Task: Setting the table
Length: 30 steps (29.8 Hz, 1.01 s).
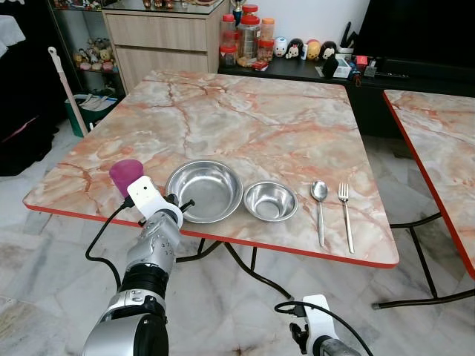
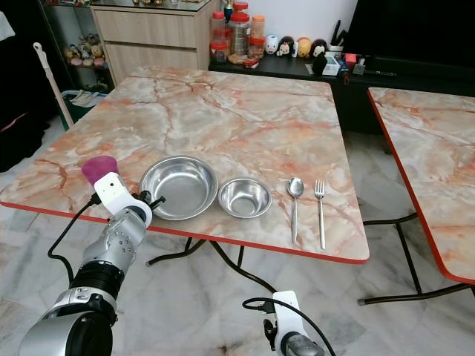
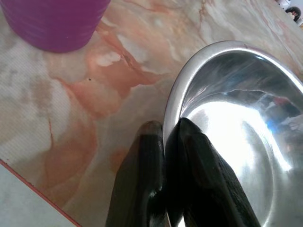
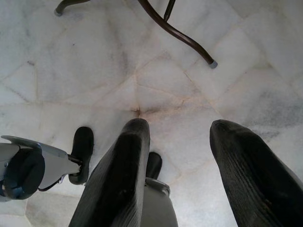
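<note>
Your left gripper (image 3: 163, 137) is pinched on the big bowl (image 1: 205, 189) rim, lower left, probably to reposition it. Right gripper (image 4: 180, 156) hangs spread, idle.

A marble-patterned table (image 1: 245, 119) fills mid-frame; along its near edge sit a purple cup (image 1: 125, 175), large steel bowl (image 1: 205, 190), small bowl (image 1: 270, 201), spoon (image 1: 319, 208) and fork (image 1: 345, 215).

Open marble table (image 1: 245, 119) beyond large bowl (image 1: 205, 190); purple cup (image 1: 125, 174) crowding left gripper (image 3: 163, 135) alongside.
</note>
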Available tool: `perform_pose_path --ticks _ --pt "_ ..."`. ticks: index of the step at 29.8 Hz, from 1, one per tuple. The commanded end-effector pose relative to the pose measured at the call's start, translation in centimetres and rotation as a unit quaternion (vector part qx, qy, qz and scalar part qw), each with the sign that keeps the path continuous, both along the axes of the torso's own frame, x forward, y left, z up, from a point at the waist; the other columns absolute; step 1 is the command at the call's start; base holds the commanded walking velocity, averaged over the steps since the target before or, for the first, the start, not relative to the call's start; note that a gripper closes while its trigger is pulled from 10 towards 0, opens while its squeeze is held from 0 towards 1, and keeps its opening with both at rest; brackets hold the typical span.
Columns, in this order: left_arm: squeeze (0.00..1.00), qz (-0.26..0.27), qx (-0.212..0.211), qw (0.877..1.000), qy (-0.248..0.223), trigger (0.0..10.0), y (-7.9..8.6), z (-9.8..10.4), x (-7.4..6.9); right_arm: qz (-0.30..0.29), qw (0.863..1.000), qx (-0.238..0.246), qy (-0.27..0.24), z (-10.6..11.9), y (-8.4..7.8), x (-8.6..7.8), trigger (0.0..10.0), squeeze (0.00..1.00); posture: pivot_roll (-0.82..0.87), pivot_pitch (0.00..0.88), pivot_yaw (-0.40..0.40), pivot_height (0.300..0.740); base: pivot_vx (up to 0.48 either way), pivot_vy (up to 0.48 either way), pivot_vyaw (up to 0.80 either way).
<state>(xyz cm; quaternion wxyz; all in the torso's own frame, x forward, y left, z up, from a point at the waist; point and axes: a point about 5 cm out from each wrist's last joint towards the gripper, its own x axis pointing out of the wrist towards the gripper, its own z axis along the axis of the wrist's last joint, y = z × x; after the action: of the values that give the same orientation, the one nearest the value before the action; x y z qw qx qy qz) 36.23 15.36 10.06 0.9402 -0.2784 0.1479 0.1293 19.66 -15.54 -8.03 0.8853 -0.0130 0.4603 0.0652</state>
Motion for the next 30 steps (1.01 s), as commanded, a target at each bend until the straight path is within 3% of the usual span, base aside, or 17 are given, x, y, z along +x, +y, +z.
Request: perform_pose_path --ticks 1,4,6,8,16,17,18,23,30 --pt "0.00 0.006 -0.004 1.000 0.006 0.0 0.1 -0.3 -0.2 -0.001 1.000 0.000 0.001 0.1 0.0 0.2 10.0 0.00 0.11 0.000 -0.045 0.740 0.000 0.000 0.00" --pt "0.00 0.019 -0.013 0.999 -0.021 0.0 0.4 0.1 -0.5 -0.001 1.000 0.000 0.000 0.1 0.0 0.2 10.0 0.00 0.11 0.000 -0.048 0.740 0.000 0.000 0.00" --pt "0.00 0.018 -0.008 0.995 -0.095 0.0 0.6 1.4 -0.5 -0.001 1.000 -0.001 0.000 0.1 -0.1 0.2 10.0 0.00 0.11 0.000 -0.053 0.740 0.000 0.000 0.00" --pt "0.00 0.023 -0.007 0.990 -0.137 0.0 0.6 2.3 -0.8 0.000 1.000 -0.001 0.000 0.1 -0.2 0.3 10.0 0.00 0.11 0.000 -0.056 0.740 0.000 0.000 0.00" --pt "0.00 0.031 -0.044 0.978 -0.199 0.0 0.3 3.3 -1.5 0.002 1.000 -0.004 -0.005 0.3 -0.3 0.5 10.0 0.00 0.11 0.000 -0.068 0.740 0.000 0.000 0.00" --pt "0.00 0.029 -0.047 0.976 -0.209 0.5 0.2 3.5 -1.5 0.002 1.000 -0.004 -0.005 0.3 -0.4 0.5 10.0 0.00 0.11 0.000 -0.069 0.740 0.000 0.000 0.00" --pt "0.00 0.027 -0.053 0.971 -0.231 10.0 -0.1 4.0 -1.7 0.001 1.000 -0.005 -0.007 0.3 -0.4 0.6 10.0 0.00 0.11 0.000 -0.069 0.740 0.000 0.000 0.00" --pt "0.00 0.023 -0.059 0.961 -0.269 10.0 -0.2 5.0 -2.0 -0.003 1.000 -0.005 -0.012 0.5 -0.7 0.8 10.0 0.00 0.11 0.000 -0.071 0.740 0.000 0.000 0.00" --pt "0.00 0.040 -0.007 0.949 -0.314 10.0 0.6 6.7 -2.6 -0.002 1.000 -0.004 -0.019 0.5 -0.9 0.8 10.0 0.00 0.10 0.000 -0.073 0.740 0.000 0.000 0.00"
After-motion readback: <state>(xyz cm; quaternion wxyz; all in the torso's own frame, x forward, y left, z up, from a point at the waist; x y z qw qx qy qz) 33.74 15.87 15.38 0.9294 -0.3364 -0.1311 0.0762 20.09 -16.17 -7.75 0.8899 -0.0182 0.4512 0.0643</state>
